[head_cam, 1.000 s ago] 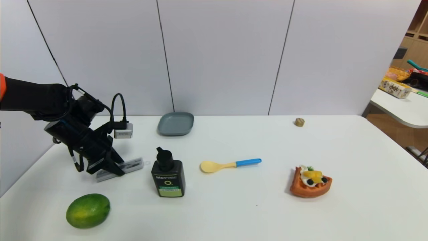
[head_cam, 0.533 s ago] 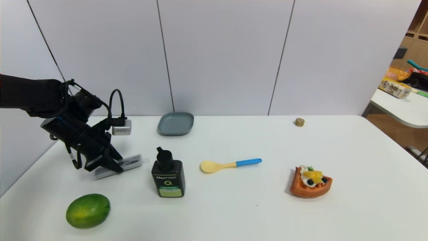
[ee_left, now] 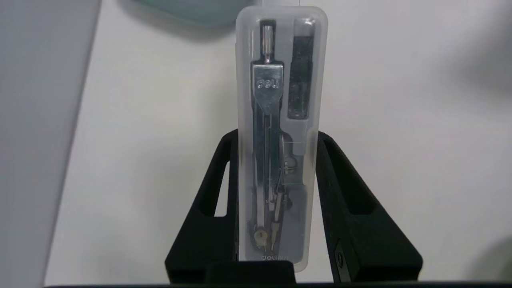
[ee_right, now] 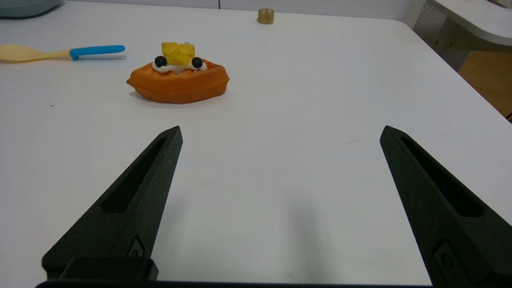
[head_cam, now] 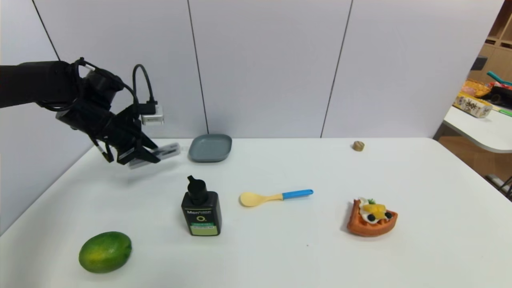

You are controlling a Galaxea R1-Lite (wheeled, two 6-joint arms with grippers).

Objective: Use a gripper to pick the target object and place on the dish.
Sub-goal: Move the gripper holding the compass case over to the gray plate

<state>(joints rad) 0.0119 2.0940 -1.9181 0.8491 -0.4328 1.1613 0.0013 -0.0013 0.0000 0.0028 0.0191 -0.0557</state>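
My left gripper (head_cam: 150,157) is shut on the target object (head_cam: 165,151), a flat clear plastic case with a compass set inside, and holds it in the air above the table's far left. In the left wrist view the case (ee_left: 280,100) runs lengthwise between the two black fingers (ee_left: 224,168), its far end pointing at the dish (ee_left: 200,10). The grey-blue dish (head_cam: 211,147) lies on the table just right of the case's tip. My right gripper (ee_right: 280,134) stands open low over bare table at the right, out of the head view.
A black pump bottle (head_cam: 201,213) stands in front of the dish. A green mango (head_cam: 105,251) lies front left. A yellow spoon with blue handle (head_cam: 274,197), a waffle toy (head_cam: 371,218) and a small wooden cylinder (head_cam: 358,146) lie to the right.
The left gripper has lifted the clear case off the table and carried it up and back, toward the dish. Nothing else has moved.
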